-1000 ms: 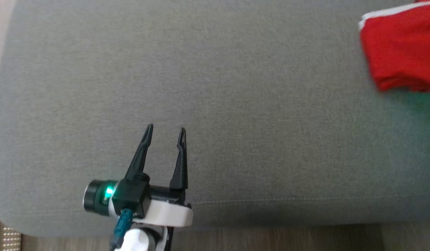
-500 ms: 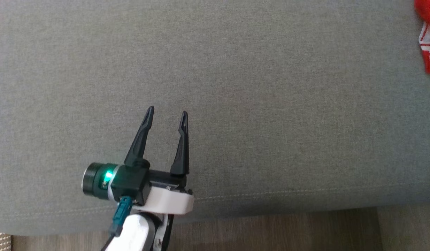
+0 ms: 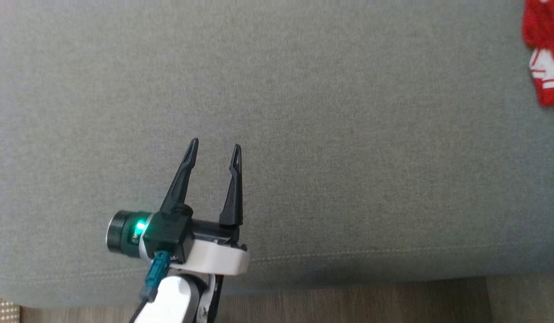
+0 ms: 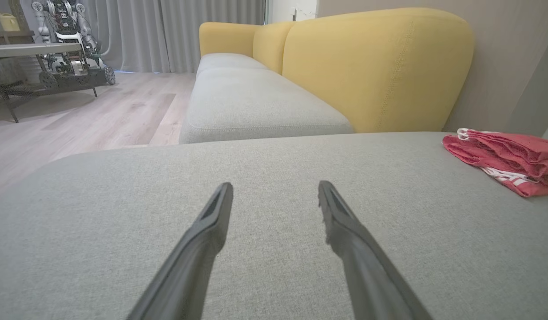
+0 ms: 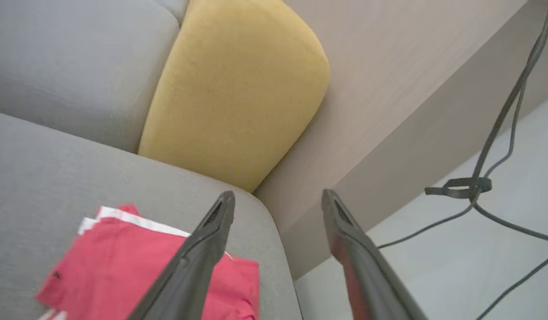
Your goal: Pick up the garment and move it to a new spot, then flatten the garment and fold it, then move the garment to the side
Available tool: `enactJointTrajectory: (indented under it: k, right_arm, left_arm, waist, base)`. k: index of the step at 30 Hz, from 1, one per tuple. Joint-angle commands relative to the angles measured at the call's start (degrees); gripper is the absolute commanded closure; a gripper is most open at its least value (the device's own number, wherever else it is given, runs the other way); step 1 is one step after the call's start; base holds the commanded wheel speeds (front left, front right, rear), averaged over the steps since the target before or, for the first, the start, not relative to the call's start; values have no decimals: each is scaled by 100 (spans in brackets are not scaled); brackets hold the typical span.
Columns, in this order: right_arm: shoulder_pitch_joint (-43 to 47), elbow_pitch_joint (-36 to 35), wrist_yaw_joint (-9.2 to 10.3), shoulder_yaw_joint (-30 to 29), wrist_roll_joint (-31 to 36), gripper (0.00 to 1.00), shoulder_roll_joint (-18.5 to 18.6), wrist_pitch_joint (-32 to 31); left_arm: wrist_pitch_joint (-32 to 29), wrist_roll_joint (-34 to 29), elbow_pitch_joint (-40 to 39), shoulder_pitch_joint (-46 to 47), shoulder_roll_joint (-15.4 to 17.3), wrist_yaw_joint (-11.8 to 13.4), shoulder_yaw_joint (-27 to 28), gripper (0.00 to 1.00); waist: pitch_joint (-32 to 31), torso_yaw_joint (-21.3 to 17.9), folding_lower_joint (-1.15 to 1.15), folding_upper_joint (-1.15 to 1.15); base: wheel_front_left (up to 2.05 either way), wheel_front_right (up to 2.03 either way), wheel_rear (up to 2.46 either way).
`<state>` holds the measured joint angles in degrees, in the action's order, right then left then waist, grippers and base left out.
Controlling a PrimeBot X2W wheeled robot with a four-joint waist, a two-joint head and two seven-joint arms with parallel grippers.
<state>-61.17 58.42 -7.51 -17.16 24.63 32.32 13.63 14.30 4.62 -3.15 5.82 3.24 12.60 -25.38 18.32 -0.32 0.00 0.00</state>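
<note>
Right gripper (image 5: 278,194) has opened over garment (image 5: 101,262), cropped in head view

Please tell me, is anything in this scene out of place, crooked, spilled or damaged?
Nothing stands out. The red garment lies as a folded, slightly rumpled bundle near the corner of the grey cushion, short of its edge as far as can be seen. The left gripper and the right gripper are open and hold nothing.

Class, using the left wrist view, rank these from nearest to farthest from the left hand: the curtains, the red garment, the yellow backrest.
1. Red garment, on the grey cushion, to the right.
2. Yellow backrest, beyond the cushion's far edge.
3. Curtains, across the room, upper left.
</note>
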Motion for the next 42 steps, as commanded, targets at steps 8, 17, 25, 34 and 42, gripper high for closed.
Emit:
enactJointTrajectory:
  k: [8, 17, 25, 34, 42]
  right_arm:
    - [1421, -1249, 2, -388, -445, 0, -2468, 131]
    - [4042, -3730, 2, 1391, -2622, 0, -2933, 136]
    - [5718, -5224, 2, 1453, -3365, 0, -2942, 136]
    - [6450, -5758, 2, 1432, -3430, 0, -2943, 136]
    - [6561, -5779, 2, 1486, -3352, 0, -2943, 137]
  left_arm:
    - [70, 124, -93, -452, -36, 76, 321, 0]
    - [70, 389, -30, -874, -36, 174, 697, 0]
    - [70, 358, -235, -1254, -35, 54, 961, 0]
    - [70, 81, -281, -1691, -35, -186, 1239, 0]
    - [70, 63, -152, -1745, -35, -292, 1328, 0]
  waist:
    - [-945, -15, 0, 0]
    - [-1553, 156, 0, 0]
    - [-1890, 167, 0, 0]
    - [-2155, 41, 0, 0]
    - [-2219, 17, 0, 0]
  base:
    - [0, 0, 0]
    - [0, 0, 0]
    - [0, 0, 0]
    - [0, 0, 0]
    - [0, 0, 0]
